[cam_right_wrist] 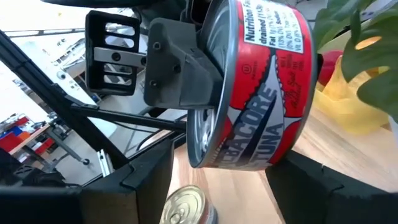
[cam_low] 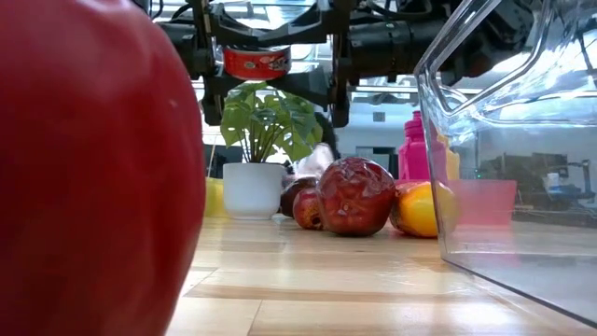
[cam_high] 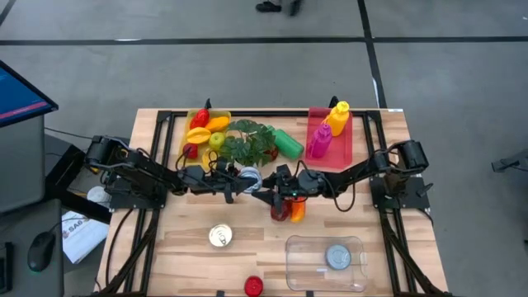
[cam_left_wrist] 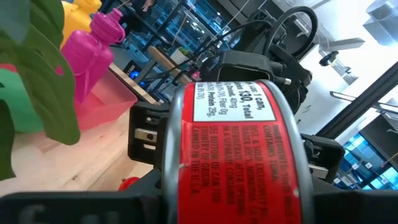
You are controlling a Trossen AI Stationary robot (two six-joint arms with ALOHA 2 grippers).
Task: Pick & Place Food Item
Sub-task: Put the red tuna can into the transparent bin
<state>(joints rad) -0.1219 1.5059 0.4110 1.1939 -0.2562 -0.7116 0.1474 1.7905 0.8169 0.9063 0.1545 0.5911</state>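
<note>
Mid-air handover over worktop (cam_high: 247,247) centre: left claw (cam_low: 254,79) pinching tuna can (cam_low: 256,63); right claw (cam_right_wrist: 217,180) spread around it. Next: right pinches, left releases.

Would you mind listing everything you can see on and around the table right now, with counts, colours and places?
tuna can: 1, red label, held in the air above mid-table
potted plant: 1, green leaves, white pot, back centre
yellow bin: 1, back left, holding red, orange, yellow and green toy produce
pink tray: 1, back right
bottles: 2, magenta and yellow, in pink tray
clear container: 1, front right, silvery can inside
gold-lidded can: 1, front left of centre
apple: 1, red, front edge
fruit pile: dark red and orange, mid-table
left gripper: fingers clamped on tuna can
right gripper: fingers either side of the can, contact unclear
</note>
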